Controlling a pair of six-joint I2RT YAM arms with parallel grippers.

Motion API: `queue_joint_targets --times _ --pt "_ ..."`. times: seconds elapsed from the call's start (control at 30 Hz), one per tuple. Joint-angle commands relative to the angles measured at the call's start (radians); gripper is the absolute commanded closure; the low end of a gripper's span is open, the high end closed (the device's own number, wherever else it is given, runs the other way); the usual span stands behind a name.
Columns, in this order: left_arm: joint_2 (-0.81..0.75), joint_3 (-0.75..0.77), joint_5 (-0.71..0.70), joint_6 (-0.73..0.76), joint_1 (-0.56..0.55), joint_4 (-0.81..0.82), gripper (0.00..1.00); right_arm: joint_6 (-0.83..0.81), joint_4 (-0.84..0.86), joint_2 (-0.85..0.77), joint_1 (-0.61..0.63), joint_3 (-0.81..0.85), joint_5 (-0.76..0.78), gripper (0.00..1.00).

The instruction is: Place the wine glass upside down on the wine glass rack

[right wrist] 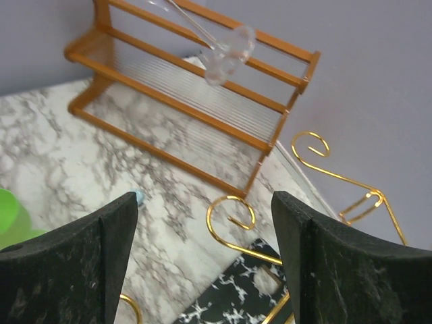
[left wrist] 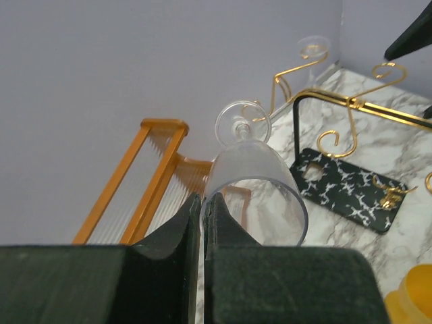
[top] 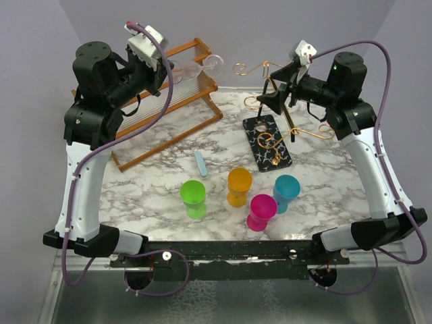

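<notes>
The left claw [left wrist: 202, 204] is pinched tight on the rim of the wine glass [left wrist: 253, 172]. It holds the glass on its side in the air over the brown slatted shelf [top: 169, 128] at the far left, foot pointing right toward the wine glass rack [top: 256, 129]. That rack stands at the far right of the desk [top: 162, 202]. The right claw [right wrist: 202, 250] gapes wide and grips nothing, close by the rack's gold curls.

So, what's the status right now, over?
Left fingers shut on wine glass, held sideways. Right fingers open by rack. Glass not yet on rack.
</notes>
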Motion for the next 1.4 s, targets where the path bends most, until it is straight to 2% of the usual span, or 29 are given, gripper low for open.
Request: queue_joint_targets --times 0.0,0.27,0.47,0.6,0.9,1.17,1.37 --pt "0.030 0.025 0.121 -0.180 -0.005 0.185 1.00 0.240 0.153 0.041 0.028 -0.012 -0.089 0.22" --pt "0.068 0.029 0.191 -0.298 -0.006 0.263 1.00 0.461 0.247 0.104 0.069 -0.002 0.005 0.27" --pt "0.071 0.022 0.223 -0.325 -0.006 0.279 1.00 0.522 0.254 0.136 0.071 0.026 0.138 0.36" --pt "0.066 0.015 0.235 -0.327 -0.006 0.280 1.00 0.555 0.262 0.150 0.071 0.031 0.164 0.41" --pt "0.049 -0.014 0.249 -0.331 -0.005 0.280 1.00 0.567 0.275 0.164 0.071 0.063 0.173 0.47" --pt "0.038 -0.027 0.255 -0.325 -0.006 0.277 1.00 0.566 0.270 0.170 0.070 0.078 0.205 0.63" --pt "0.032 -0.036 0.262 -0.322 -0.006 0.277 1.00 0.567 0.267 0.174 0.071 0.077 0.232 0.66"
